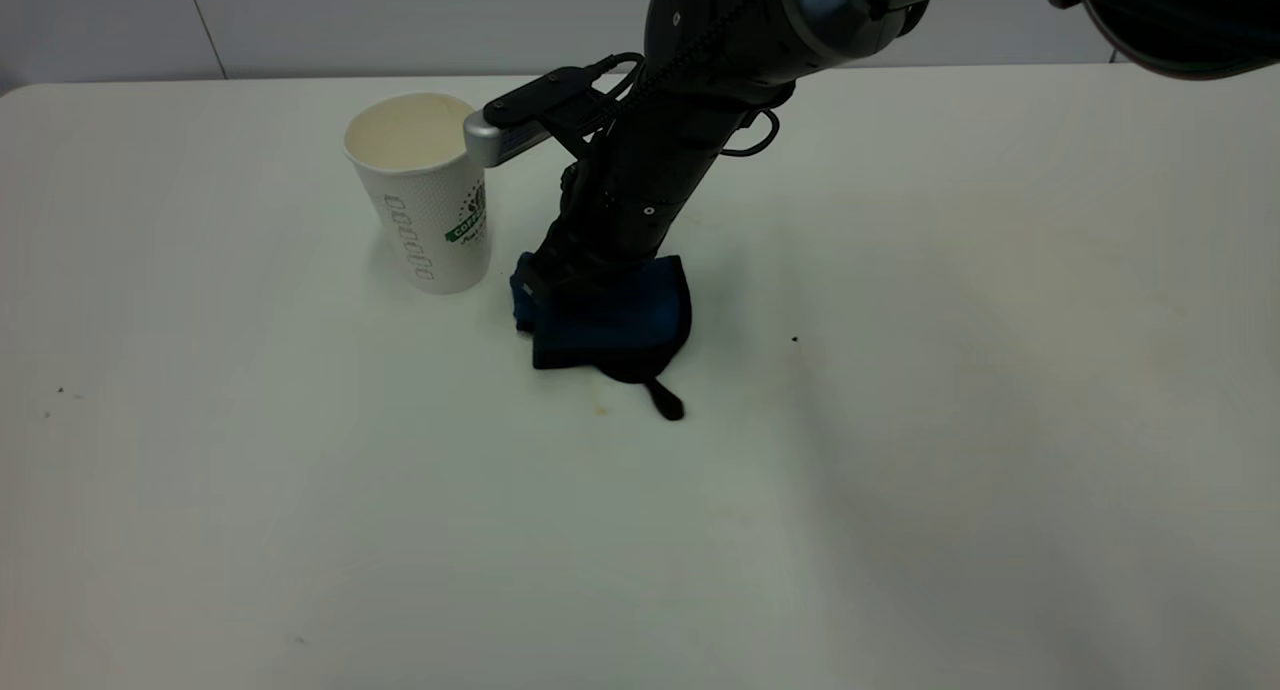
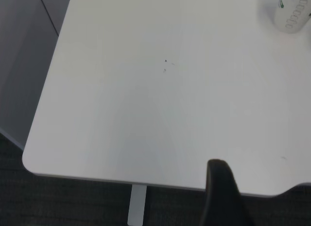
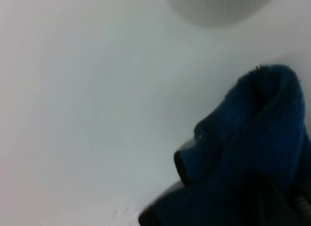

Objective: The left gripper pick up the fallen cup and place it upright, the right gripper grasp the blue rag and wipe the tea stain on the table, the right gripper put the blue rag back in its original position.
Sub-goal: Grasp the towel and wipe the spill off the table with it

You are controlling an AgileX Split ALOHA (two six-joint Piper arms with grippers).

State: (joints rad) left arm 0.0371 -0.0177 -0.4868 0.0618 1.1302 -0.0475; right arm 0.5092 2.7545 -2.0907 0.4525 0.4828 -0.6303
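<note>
One camera looks down from high up at the table point(image 1: 300, 530). The left wrist camera is far off at a table corner. The right wrist camera sits very close to the blue rag point(image 3: 252, 153); all share the cup point(image 1: 425, 195), at 10 o'clock from it.

The right arm point(image 1: 650, 185) is a thick black cylinder with small silver screws. A silver-grey box point(image 1: 490, 138) sits on a black bracket point(image 1: 545, 98), with thin black cables point(image 1: 755, 140) looping beside. One dark matte finger point(image 2: 224, 194) of the left tool shows.

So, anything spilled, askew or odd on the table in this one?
Little stands out. The cup stands upright. The right gripper presses the bunched blue rag onto the table. A faint brownish speck shows beside the rag, possibly leftover tea.
</note>
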